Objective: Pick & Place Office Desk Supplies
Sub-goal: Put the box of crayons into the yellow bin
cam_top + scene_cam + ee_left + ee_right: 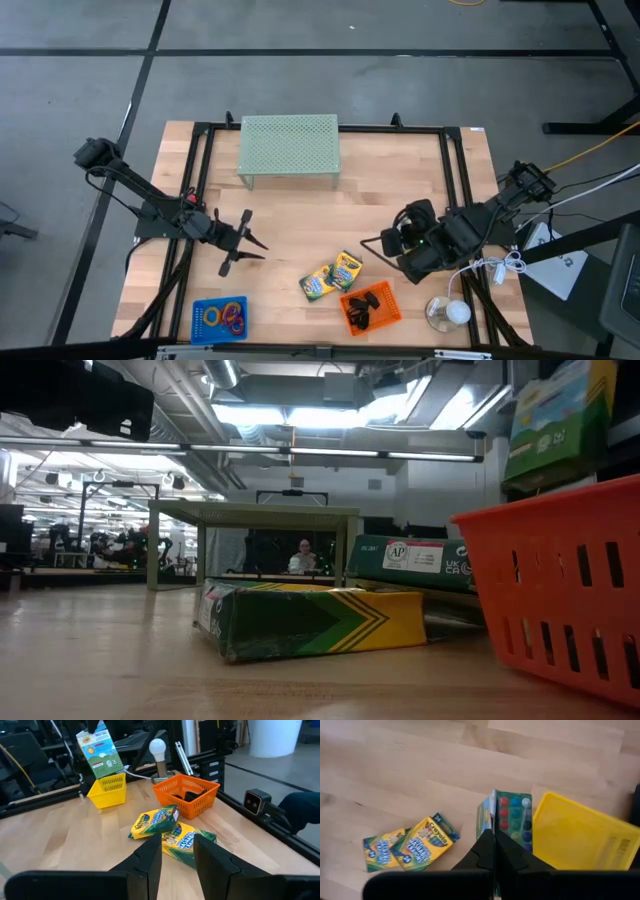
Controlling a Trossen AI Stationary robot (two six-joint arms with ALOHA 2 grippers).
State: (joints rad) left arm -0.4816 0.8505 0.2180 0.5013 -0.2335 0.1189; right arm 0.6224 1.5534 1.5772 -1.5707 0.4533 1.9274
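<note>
Looking down from the high view, the left gripper [258,246] is found open and empty over bare table [300,205], its fingers aimed at two crayon boxes [318,284] [347,269] that lie flat and touching, a little ahead of it toward the orange basket [370,307]. The right arm [470,225] is bent over the table's right side. One blue tray [203,318] of coloured rings [233,316] and one light bulb [447,312] are also counted; the rings cannot be numbered. In the low view, two crayon boxes are seen beside the orange basket, and a third crayon box [560,420] is seen raised high above it; no gripper is shown. In the left wrist view, both loose boxes are set straight ahead of the parted fingers [150,857], their long axes slanted across the line of approach, so a turn of the wrist is judged likely to be needed. Black clips [190,796] lie in the orange basket, too bunched to count. The third box hangs over one yellow basket [107,790]. In the right wrist view, the right gripper [494,837] is clamped on that third box, just beside the yellow basket. Three boxes are thus counted; the free left gripper is judged better placed for the loose pair.
</note>
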